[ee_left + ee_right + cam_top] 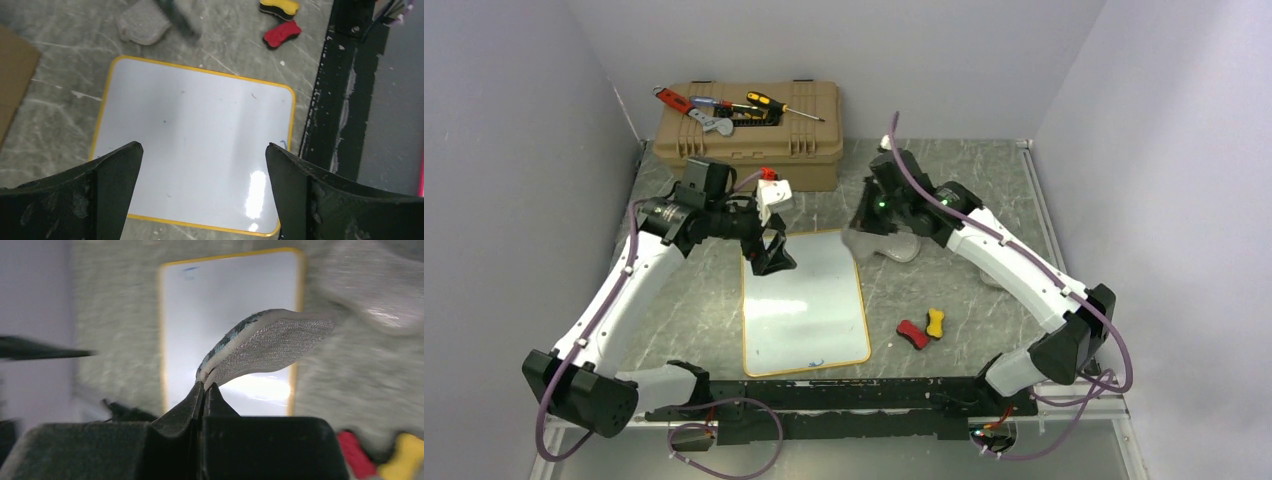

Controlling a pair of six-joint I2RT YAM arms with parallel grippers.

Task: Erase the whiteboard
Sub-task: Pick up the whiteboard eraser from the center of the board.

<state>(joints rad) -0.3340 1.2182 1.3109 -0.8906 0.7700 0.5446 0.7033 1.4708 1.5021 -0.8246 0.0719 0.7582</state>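
Almost done, just a bit left to wipe

The whiteboard [809, 310] lies flat in the middle between the arms, and only a small blue mark [815, 361] by its near edge shows. Right gripper [205, 387] is pinched tight on a grey cloth [270, 342] just off the far right corner. Left gripper [204, 147] hovers over the board, jaws wide, nothing in them. One pass along that near edge should finish it.

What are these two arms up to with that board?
The job is wiping a whiteboard clean. The right gripper is shut on a grey cloth beside the board's far right corner. The left gripper hangs open above the board, holding nothing. The board looks nearly clean; a small blue mark shows by its near edge.
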